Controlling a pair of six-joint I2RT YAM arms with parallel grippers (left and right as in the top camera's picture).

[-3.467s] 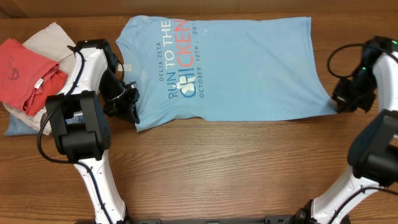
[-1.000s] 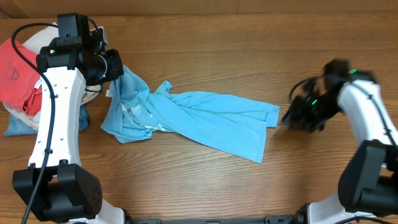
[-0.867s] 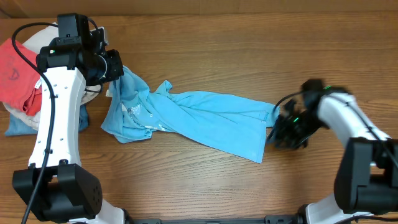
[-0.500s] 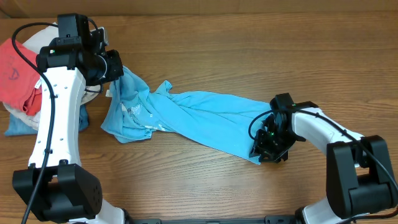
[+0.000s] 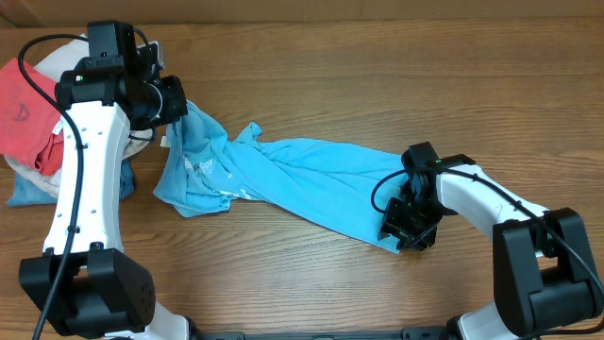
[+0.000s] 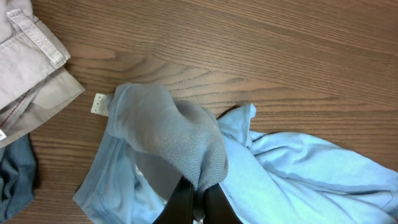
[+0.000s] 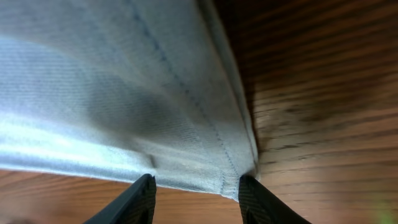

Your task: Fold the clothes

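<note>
Overhead: the sky-blue T-shirt (image 5: 311, 184) is bunched into a long twisted band across the middle of the table (image 5: 311, 57), running from upper left to lower right. The left gripper (image 5: 173, 102) has the left end, held up off the wood so the cloth drapes down into a crumpled heap below it.

Left wrist view confirms it. The fingers (image 6: 183, 199) are pinched together on a fold of the fabric (it looks greyish this close), and a small white tag (image 6: 99, 103) sticks out at the side.

The right gripper (image 5: 408, 223) sits low at the far right end of the shirt, at the hem corner. In the right wrist view both fingers (image 7: 138, 199) are partly open, the hem edge lies flat on the table between them, and nothing is pinched. I can't tell whether the tips touch the wood.

The printed lettering is mostly lost in the folds; only bits of white show near the heap.

There's a side pile at the table's left edge: red T-shirt (image 5: 24, 104) on beige trousers (image 5: 71, 57), with blue denim (image 5: 28, 189) underneath (the left arm crosses part of it).
</note>
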